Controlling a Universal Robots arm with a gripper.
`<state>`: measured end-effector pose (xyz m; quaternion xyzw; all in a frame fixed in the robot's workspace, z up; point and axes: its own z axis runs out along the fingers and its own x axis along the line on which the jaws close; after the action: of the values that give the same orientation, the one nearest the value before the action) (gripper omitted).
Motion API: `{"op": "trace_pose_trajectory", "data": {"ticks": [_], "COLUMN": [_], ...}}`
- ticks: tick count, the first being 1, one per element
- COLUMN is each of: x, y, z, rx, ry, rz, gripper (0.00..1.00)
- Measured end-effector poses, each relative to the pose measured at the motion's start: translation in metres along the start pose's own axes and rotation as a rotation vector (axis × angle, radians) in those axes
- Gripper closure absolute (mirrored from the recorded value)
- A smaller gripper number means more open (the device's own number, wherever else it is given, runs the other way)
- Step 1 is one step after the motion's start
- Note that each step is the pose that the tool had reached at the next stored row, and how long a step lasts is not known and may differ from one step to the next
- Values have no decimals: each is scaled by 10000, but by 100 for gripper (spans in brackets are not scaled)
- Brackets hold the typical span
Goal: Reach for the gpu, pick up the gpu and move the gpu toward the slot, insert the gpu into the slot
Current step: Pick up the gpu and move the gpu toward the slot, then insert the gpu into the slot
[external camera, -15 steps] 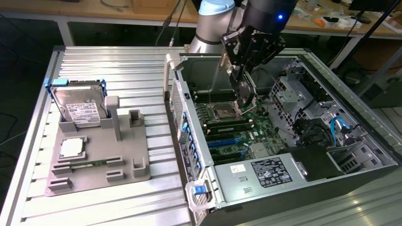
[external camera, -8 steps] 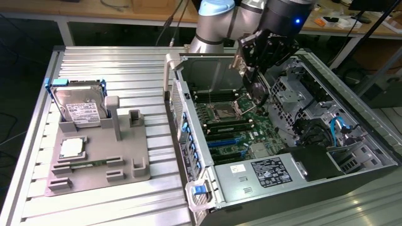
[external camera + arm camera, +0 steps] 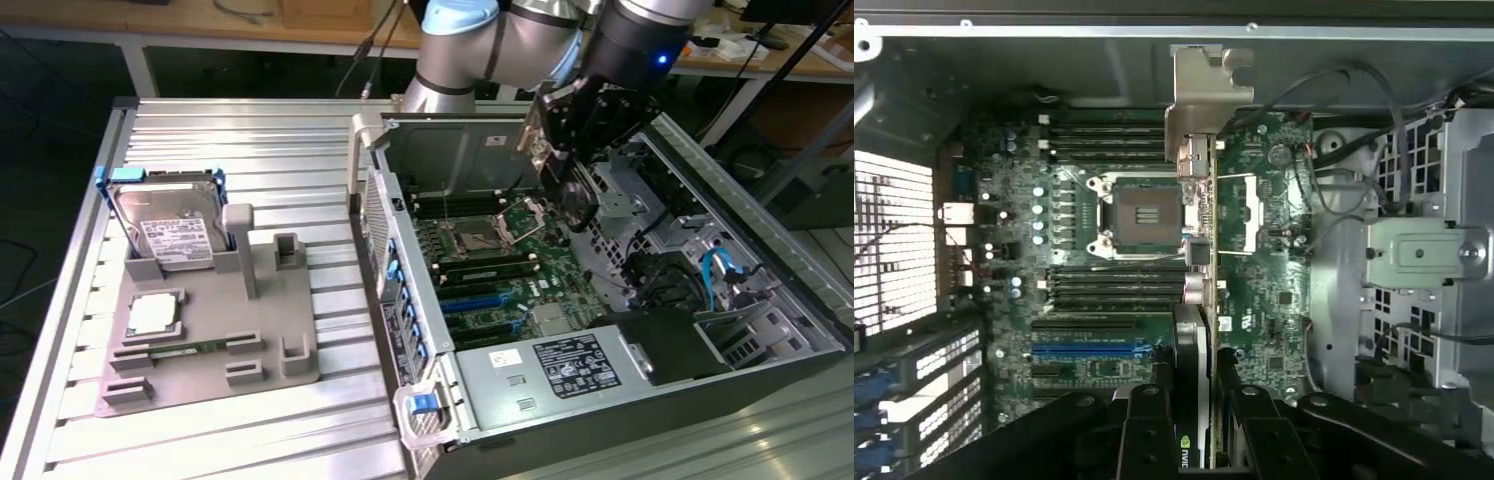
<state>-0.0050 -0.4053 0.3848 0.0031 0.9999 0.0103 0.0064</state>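
My gripper (image 3: 577,165) hangs inside the open computer case, shut on the gpu (image 3: 571,195), a thin dark card held on edge above the green motherboard (image 3: 534,262). In the wrist view the gpu (image 3: 1194,300) runs as a narrow strip from between my fingers (image 3: 1146,432) out to its silvery bracket (image 3: 1206,92); my gripper (image 3: 1199,445) clamps its near end. The blue slot (image 3: 1089,350) lies on the motherboard off to one side of the card, apart from it. In the exterior view the slot (image 3: 470,298) sits lower on the board, below and toward that view's left of the card.
The square processor socket (image 3: 1142,215) and black memory sockets (image 3: 1109,285) lie beside the card. Cables and a drive cage (image 3: 694,250) crowd the case on the exterior view's right, with a power supply (image 3: 574,365) in front. A grey fixture (image 3: 200,340) holds a hard drive (image 3: 167,225) and a chip (image 3: 154,312).
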Motion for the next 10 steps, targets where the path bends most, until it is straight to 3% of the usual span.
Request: {"op": "trace_pose_trajectory", "data": {"ticks": [3, 10], "x": [-77, -80], "y": [0, 0], "z": [13, 14], "rx": [1, 0], "ry": [2, 1], "rz": [-51, -65], "gripper": [73, 73]}}
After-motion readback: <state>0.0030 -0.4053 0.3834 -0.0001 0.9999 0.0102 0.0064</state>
